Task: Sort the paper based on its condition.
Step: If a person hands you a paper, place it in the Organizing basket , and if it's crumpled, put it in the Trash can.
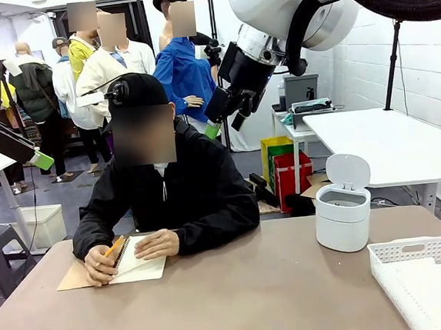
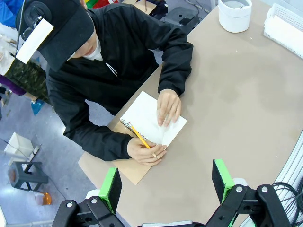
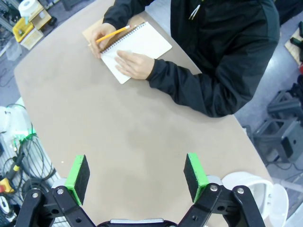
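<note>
The paper (image 2: 144,111) is for now the top page of the notebook (image 2: 134,171) at the far table (image 1: 240,302) edge, pressed flat by the person's hand (image 2: 169,108) for writing. The left gripper (image 2: 166,177) and the right gripper (image 3: 136,172) hang high, fingers released, probably waiting.

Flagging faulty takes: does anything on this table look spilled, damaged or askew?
Nothing stands out. The person's hand holds a pencil on the notebook, which lies flat; the white bin stands upright with its lid raised; the basket sits level nearby.
</note>
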Robot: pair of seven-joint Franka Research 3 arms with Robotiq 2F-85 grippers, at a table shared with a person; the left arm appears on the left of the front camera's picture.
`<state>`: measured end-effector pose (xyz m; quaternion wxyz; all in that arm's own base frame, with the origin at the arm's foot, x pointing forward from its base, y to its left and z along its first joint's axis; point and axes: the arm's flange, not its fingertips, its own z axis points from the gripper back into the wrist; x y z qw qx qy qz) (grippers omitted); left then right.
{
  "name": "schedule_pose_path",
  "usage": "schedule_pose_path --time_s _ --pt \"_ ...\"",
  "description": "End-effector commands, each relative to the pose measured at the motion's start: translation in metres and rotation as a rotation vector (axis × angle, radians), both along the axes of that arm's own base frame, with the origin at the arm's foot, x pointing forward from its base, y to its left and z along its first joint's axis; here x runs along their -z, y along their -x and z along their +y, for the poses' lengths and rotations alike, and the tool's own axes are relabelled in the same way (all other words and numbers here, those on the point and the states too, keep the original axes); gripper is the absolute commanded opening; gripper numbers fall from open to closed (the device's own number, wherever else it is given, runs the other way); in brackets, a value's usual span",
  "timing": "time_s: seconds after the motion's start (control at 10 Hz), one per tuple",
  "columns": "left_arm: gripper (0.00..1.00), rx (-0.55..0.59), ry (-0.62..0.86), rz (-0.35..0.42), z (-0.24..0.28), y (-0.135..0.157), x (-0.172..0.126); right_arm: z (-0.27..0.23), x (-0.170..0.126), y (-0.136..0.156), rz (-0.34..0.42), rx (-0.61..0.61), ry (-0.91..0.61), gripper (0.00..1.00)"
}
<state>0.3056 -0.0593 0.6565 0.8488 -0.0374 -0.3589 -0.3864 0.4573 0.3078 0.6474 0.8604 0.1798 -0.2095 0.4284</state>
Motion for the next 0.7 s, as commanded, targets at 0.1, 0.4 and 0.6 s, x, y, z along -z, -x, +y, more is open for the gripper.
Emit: schedule_pose_path --time_s 0.1,0.4,0.6 --pt "1.00 0.001 0.001 0.000 0.0001 0.0001 -0.0003 -0.0012 -0.0007 -0.0004 0.008 0.002 -0.011 1.00" --pt "1.00 0.001 0.001 0.000 0.0001 0.0001 -0.0003 -0.0012 -0.0007 -0.0004 0.008 0.002 -0.011 1.00" --pt "1.00 0.001 0.001 0.000 0.0001 0.0001 -0.0003 -0.0012 -0.0007 -0.0004 0.008 0.002 -0.011 1.00"
